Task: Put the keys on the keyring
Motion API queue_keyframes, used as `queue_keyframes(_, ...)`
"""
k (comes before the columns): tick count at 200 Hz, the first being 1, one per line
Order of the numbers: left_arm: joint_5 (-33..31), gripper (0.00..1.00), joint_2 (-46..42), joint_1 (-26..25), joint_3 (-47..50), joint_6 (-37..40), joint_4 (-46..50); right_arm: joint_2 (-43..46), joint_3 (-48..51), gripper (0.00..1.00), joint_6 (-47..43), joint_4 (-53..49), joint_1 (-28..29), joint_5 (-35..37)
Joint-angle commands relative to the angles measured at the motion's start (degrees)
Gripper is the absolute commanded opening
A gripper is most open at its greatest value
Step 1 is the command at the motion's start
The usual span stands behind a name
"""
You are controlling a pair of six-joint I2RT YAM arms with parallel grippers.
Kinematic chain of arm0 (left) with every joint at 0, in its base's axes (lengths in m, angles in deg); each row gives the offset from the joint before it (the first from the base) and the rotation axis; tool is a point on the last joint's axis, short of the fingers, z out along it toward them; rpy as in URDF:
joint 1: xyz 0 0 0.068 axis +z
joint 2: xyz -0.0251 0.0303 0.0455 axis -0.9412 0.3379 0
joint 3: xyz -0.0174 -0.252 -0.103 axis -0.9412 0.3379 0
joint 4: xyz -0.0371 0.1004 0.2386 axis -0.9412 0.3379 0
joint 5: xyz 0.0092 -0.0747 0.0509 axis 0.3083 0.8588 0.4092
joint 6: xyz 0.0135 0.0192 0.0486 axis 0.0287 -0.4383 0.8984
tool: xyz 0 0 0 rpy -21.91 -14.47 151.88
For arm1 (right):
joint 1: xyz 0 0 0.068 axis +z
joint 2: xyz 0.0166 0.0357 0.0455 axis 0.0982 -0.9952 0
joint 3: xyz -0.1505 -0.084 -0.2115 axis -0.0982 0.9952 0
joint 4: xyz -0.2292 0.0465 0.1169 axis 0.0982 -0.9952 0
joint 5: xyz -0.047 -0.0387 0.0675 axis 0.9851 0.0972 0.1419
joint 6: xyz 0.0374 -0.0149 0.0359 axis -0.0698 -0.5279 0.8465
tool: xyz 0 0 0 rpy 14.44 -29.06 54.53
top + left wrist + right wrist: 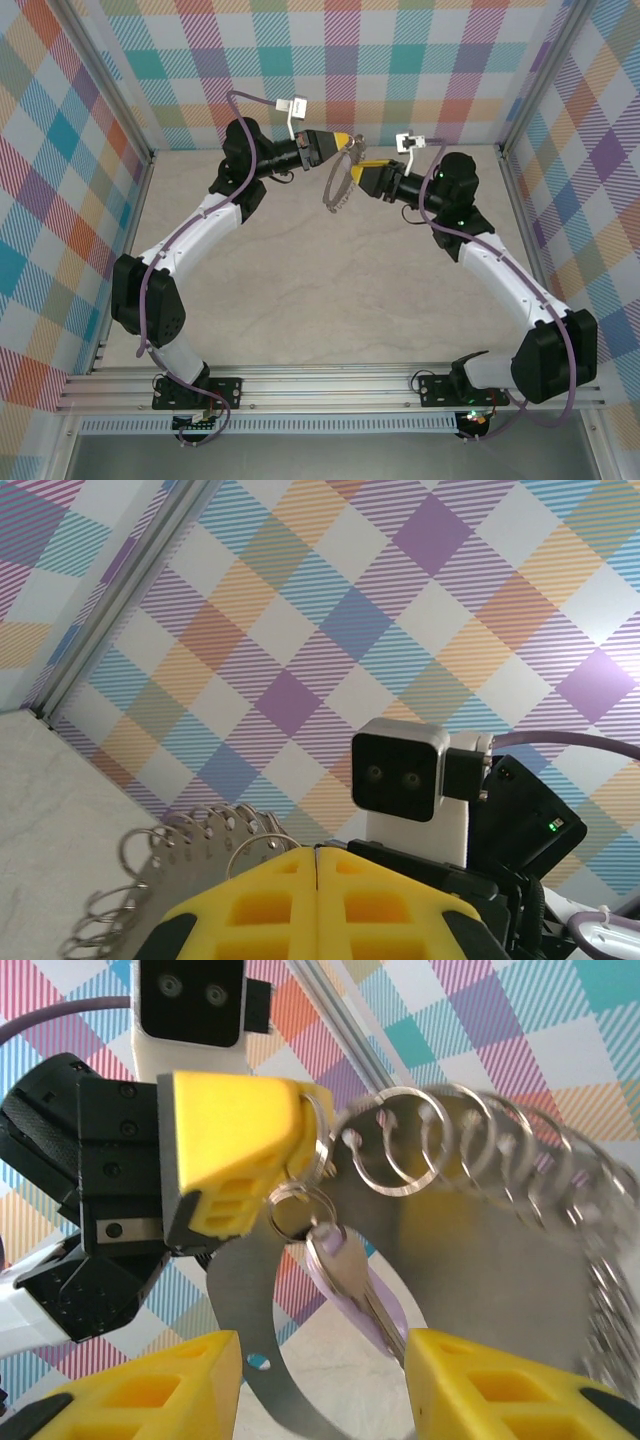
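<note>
Keyring (245,1310) metal is what my left tool (315,865) pinches: its two yellow, blocky foam-like fingers (250,910) are pressed flat together with only a seam between them, clamped on the loop's rim. My right tool (322,1350) is partly open, one yellow finger on either side of the loop's lower band and touching nothing I can make out.

The keyring is a thin, flat band of dull grey metal. Its upper rim is crowded with small wire split rings (400,1145), which give it a scalloped outline. From overhead it is seen as a narrow, open oval between the two tools, its long axis running from the left tool toward the near side.

Just below the left tool's grip, inside the loop, the keys (345,1265) hang from one small ring. A pale lilac tab lies against a short brownish-silver blade. Their long axis slants down and away from the left tool toward my right tool's right-hand finger.

Beneath the keyring is the pale, stone-patterned surface (320,300), and behind it a checked wall (400,600).
</note>
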Motion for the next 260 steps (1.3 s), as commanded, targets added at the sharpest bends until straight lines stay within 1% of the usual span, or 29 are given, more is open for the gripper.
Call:
queue_keyframes(1, 0.38, 0.0, -1.76, -1.01, -2.86, -0.21, -2.42, -1.82, -2.89, 0.48, -2.17, 0.58, 1.03, 0.29)
queue_keyframes(41, 0.36, 0.0, -1.94, -1.16, -2.86, -0.25, -2.42, -4.94, -5.3, 0.47, -2.4, 0.35, 2.58, 1.01)
queue_keyframes(62, 0.26, 0.0, -2.11, -1.16, -2.86, -0.22, -2.31, -5.57, -5.4, 0.43, -2.28, 0.39, 2.79, 1.31)
queue_keyframes(97, 0.08, 0.0, -2.21, -1.1, -2.64, -0.08, -2.31, -5.15, -5.06, 0.22, -2.61, -1.04, 2.8, 1.64)
queue_keyframes(125, -0.22, 0.0, -2.28, -1.11, -2.6, 1.1, -0.93, -3.38, -4.35, 0.0, -4.4, -4.81, 2.85, 2.22)
queue_keyframes(157, -0.77, 0.0, -2.75, -1.13, -2.38, 4.49, 1.95, -0.4, -4.4, 0.0, -7.75, -12.98, 2.71, 3.7)
queue_keyframes(195, -0.98, 0.0, -3.31, -1.12, -2.54, 10.13, 7.17, 1.71, -7.19, 0.0, -12.7, -24.37, 2.63, 4.28)
queue_keyframes(223, -1.19, 0.0, -4.08, -1.16, -2.69, 14.4, 10.7, 1.15, -10.97, 0.0, -15.57, -31.42, 2.38, 3.94)
queue_keyframes(260, -0.59, 0.0, -4.74, -1.16, -2.38, 16.21, 12.0, -1.58, -16.1, 0.0, -17.9, -37.77, 2.23, 2.68)
